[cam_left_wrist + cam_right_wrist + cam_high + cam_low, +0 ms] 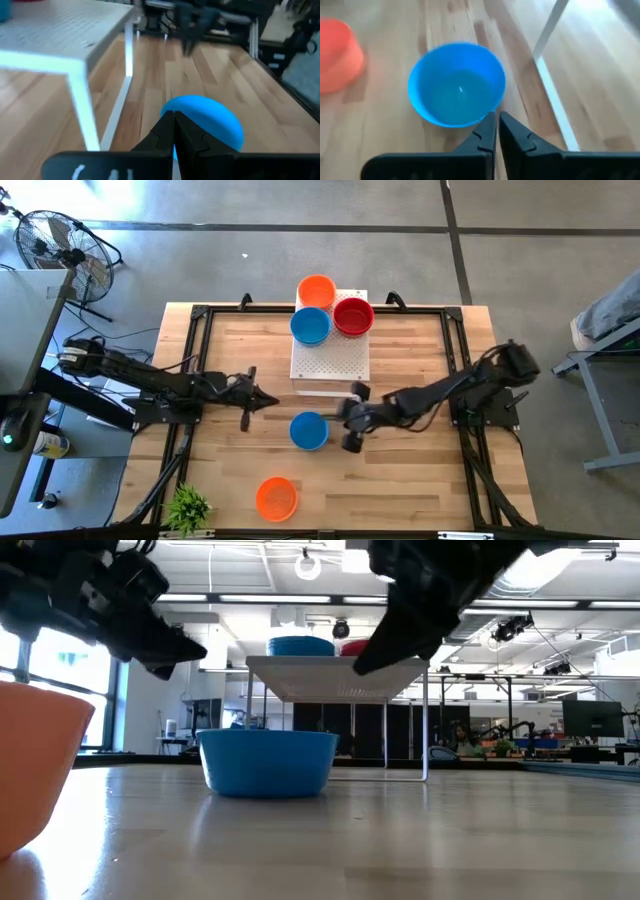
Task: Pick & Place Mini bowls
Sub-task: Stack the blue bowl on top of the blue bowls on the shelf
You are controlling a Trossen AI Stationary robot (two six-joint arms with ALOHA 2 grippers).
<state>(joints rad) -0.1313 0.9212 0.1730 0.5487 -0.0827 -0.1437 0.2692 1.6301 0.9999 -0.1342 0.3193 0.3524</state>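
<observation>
A blue mini bowl (pixel 308 430) stands upright on the wooden table, between my two grippers; it shows in the low view (pixel 268 762) and in both wrist views (pixel 210 117) (pixel 457 82). My left gripper (pixel 270 401) (pixel 174 116) is shut and hovers to the bowl's left. My right gripper (pixel 338 418) (pixel 497 116) is shut and hovers close to the bowl's right rim, above it (pixel 400 635). An orange mini bowl (pixel 276 497) (pixel 335 52) sits near the table's near edge. Orange (pixel 317 290), blue (pixel 310 326) and red (pixel 353 316) bowls stand on the white perforated board (pixel 335 358).
The white board (pixel 340 670) is a raised shelf on thin white legs (pixel 82 107) just beyond the blue bowl. A small green plant (pixel 188 505) stands at the near left corner. Black frame rails (pixel 190 360) run along the table's sides. Bare wood lies between the two loose bowls.
</observation>
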